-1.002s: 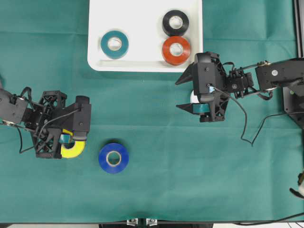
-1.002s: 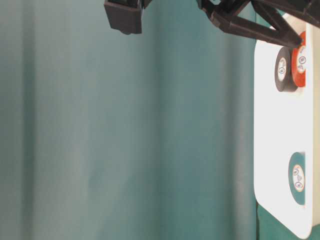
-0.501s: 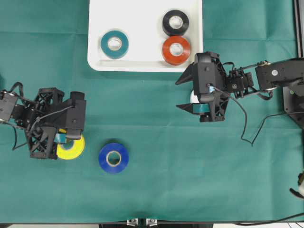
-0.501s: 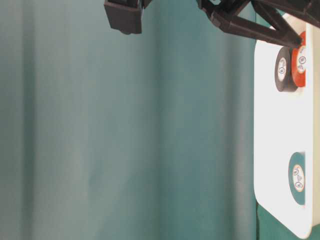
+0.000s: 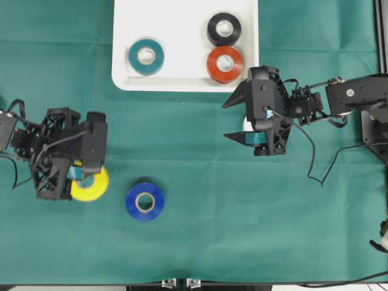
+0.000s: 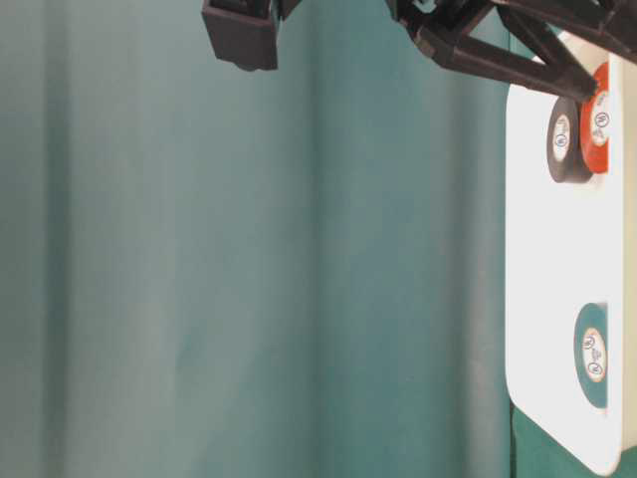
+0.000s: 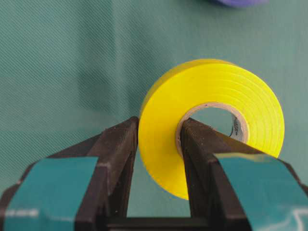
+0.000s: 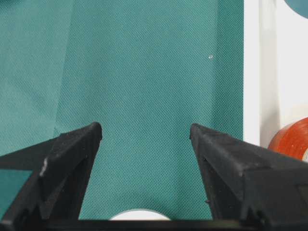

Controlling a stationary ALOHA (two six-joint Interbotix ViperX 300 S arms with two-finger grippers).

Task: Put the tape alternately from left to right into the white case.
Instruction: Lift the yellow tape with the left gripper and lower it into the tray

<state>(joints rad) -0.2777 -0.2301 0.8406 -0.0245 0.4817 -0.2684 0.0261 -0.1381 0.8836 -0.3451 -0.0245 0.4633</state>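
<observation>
A bench covered in a wide green cloth (image 5: 200, 242) carries everything. At its far edge in the overhead view sits the large shallow white plastic case (image 5: 182, 66) with rounded corners; it lies up and to the right of the left arm, across open cloth. Inside it lie three glossy ring-shaped rolls: a teal roll (image 5: 146, 56) on the left side, and a black roll (image 5: 224, 28) with a red roll (image 5: 225, 64) just beside it on the right.

The right gripper (image 5: 242, 119) hangs just below the case's right corner, its fingers spread wide with nothing between them; a small white roll (image 8: 139, 214) peeks out on the cloth beneath it. The left gripper (image 7: 156, 144) is at the near left of the bench, its fingers clamped on the wall of a yellow roll of tape (image 7: 211, 120), one finger outside the ring and one inside the pale core. The roll lies roughly flat in the grip, its hole facing the wrist camera. A blue roll (image 5: 145, 201) lies flat on the cloth near the yellow one, to its right.

The left arm is the nearer one to both loose coloured rolls, and it already has the yellow one; I judge the coming move to be a carry up and rightward to the case, likely toward the bare space beside the teal roll.
</observation>
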